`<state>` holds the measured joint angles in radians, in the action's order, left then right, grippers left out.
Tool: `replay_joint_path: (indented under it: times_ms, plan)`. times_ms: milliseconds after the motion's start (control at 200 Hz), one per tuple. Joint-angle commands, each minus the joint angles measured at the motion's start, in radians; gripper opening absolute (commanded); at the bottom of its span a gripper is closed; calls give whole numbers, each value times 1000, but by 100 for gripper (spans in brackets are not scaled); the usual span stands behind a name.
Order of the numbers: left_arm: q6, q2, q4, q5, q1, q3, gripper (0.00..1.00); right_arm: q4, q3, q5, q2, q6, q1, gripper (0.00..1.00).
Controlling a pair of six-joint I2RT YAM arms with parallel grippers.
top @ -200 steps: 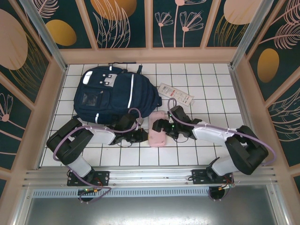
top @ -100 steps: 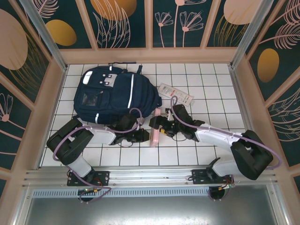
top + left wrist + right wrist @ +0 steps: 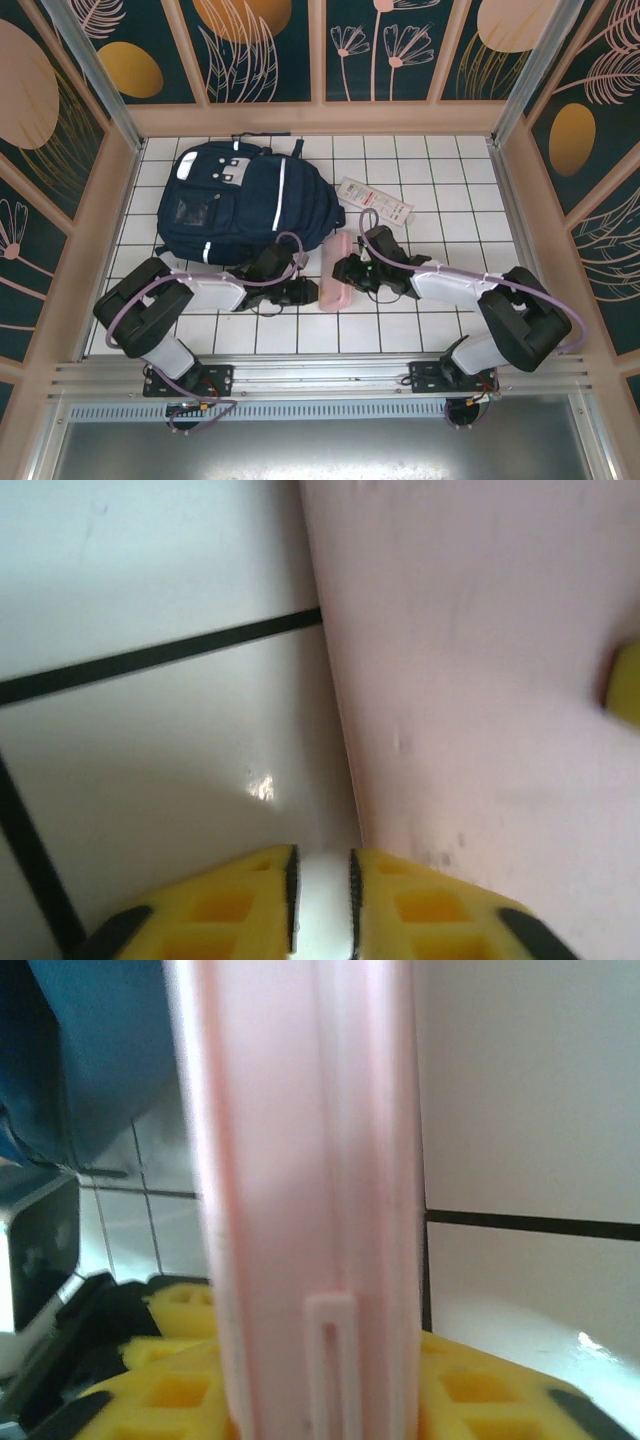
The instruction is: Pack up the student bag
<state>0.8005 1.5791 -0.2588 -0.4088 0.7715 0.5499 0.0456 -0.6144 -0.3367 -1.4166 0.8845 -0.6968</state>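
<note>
White tiled floor (image 3: 455, 215), dark grout, teal floral wall panels (image 3: 400, 50) in pale, perhaps wooden, frames (image 3: 318, 50)

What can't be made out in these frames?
- Pink case: blurred in the right wrist view, its ends cut off by the frame edges.
- Student bag: zips too small in the top view; near edge hidden by the left arm.
- White packet: print too small in the top view.
- Left gripper: whether it touches the case, left wrist view too close.
</note>
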Motion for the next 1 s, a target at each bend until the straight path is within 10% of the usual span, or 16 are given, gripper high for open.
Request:
replay_joint_path:
  times_ms: [0, 225, 440, 716, 996]
  plan:
    - [-29, -91, 126, 69, 6, 25, 34, -37, 25, 38, 60, -29, 33, 22]
    - [-17, -263, 264, 110, -41, 109, 64, -55, 34, -62, 244, -171, 64, 12]
    - [207, -381, -9, -98, -157, 77, 84, 67, 55, -287, 438, -123, 108, 13]
    - [448, -315, -436, -276, -158, 99, 83, 315, 68, -494, 516, 17, 110, 15]
    - [527, -286, -638, -317, -157, 105, 59, 412, 88, -560, 515, 67, 103, 17]
